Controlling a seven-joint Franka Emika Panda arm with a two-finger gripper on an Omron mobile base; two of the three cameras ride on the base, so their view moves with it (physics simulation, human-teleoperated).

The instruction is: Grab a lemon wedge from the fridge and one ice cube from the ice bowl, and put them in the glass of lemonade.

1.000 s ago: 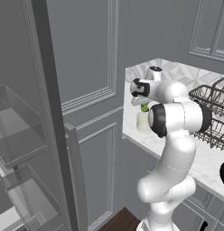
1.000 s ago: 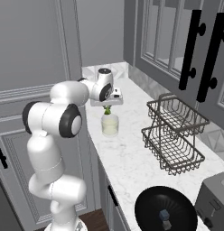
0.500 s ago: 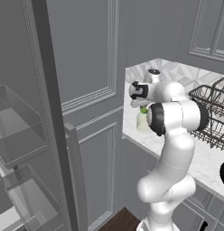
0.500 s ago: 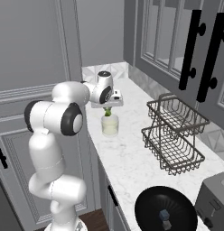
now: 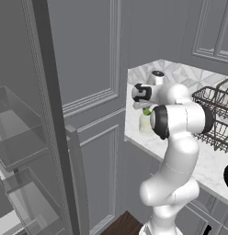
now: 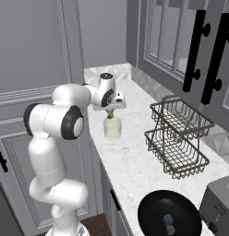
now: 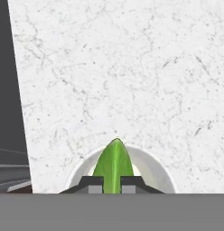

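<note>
Jaws of the gripper [image 7: 112, 184] are clamped on the lemon wedge [image 7: 113, 163], directly over the glass of lemonade [image 6: 112, 127] on the marble counter [image 6: 135, 161]. The fridge [image 5: 37, 137] door stands open at left.

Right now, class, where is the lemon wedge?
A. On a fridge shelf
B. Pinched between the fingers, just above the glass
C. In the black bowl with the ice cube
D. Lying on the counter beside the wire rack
B: the hand view shows the green lemon wedge clamped between the fingers over the rim of the glass, and the right base view shows it at the gripper above the glass.
</note>
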